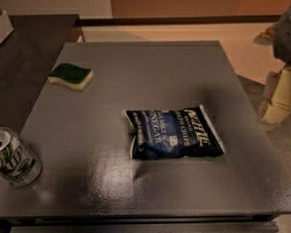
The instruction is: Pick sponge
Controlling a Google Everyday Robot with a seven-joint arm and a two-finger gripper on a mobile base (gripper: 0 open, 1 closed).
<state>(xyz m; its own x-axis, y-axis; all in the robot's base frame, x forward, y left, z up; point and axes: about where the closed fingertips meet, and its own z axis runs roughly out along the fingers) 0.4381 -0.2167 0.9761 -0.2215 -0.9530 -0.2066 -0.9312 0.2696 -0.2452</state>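
The wavy-edged sponge [71, 75], dark green over pale yellow foam, is lying flat near the table's [150, 62] far-left edge; my gripper [277, 101] is hanging far right.

This looks like an office kitchenette or break area, though that is not certain. A grey table [150, 67] carries a chip bag [174, 132], a soda can [12, 157] and a sponge [71, 75]. A dark counter [24, 47] runs along its left. The gripper [280, 98] hangs beyond the table's right edge.
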